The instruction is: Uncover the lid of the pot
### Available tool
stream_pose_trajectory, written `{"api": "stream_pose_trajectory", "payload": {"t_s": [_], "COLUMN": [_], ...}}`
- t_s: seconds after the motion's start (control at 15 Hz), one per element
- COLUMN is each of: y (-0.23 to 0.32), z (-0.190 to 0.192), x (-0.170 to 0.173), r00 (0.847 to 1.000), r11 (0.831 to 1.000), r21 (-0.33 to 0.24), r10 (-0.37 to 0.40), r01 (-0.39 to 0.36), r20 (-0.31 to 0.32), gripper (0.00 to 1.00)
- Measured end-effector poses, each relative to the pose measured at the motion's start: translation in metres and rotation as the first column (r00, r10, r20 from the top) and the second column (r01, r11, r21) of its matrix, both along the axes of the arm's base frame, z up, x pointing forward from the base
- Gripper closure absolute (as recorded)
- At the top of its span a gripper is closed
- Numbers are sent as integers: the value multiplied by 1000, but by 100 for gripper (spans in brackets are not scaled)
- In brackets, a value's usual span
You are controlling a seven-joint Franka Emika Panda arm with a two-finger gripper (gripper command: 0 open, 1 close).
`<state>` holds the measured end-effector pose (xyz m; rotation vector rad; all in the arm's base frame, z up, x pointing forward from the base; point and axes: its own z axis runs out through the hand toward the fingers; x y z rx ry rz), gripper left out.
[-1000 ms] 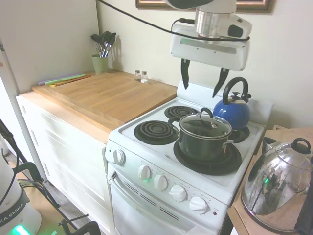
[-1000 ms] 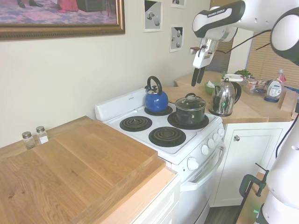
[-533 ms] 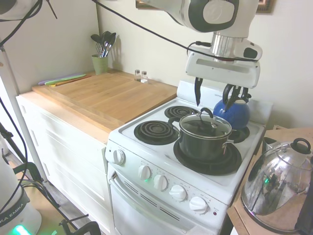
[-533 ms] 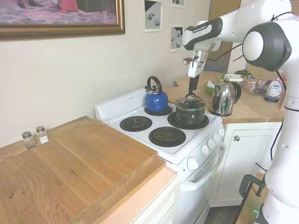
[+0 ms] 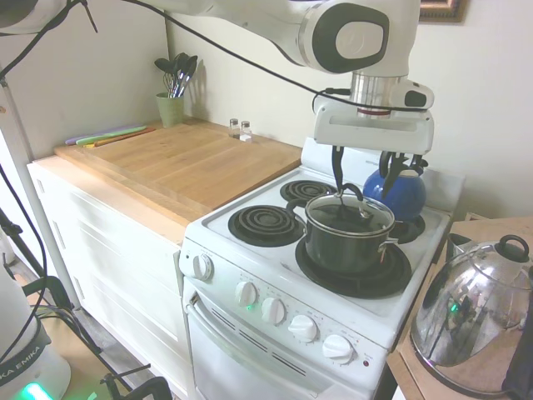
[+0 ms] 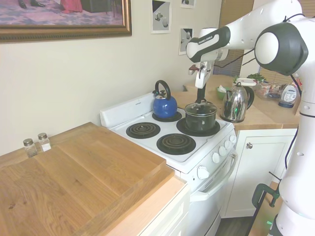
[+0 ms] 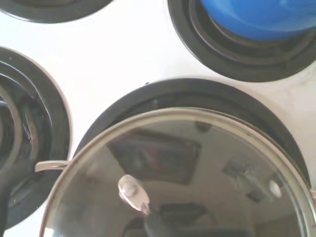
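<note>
Descent over the last second brings my gripper [image 5: 361,173], fingers spread and empty, right above the black loop handle [image 5: 354,195] of the clear glass lid [image 5: 350,215], which sits on the black round pot [image 5: 347,243], so grasping looks next.

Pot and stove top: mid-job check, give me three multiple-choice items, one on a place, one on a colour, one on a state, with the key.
1. Where does the pot stand?
A. front burner nearest the chrome kettle
B. wooden counter
C. back burner beside the wall

2. What colour is the kettle behind the pot?
A. red
B. blue
C. green

3. Where is the lid?
A. on the counter
B. hanging from the pincer
C. seated on the pot

Key: 1 A, the pot sits on the front coil next to the chrome kettle. 2 B, its body is blue with a black handle. 3 C, the glass lid rests on the pot's rim, with the open pincer just above its loop handle.
</note>
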<state>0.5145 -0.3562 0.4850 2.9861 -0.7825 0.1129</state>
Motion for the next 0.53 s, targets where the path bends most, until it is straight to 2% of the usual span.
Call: {"api": "stream_pose_trajectory", "payload": {"t_s": [0.53], "y": [6], "z": [-11], "x": [-1], "r00": [1000], "r11": [1000], "r21": [6], "r10": [5], "r01": [-5], "r20": [-9], "gripper": [100]}}
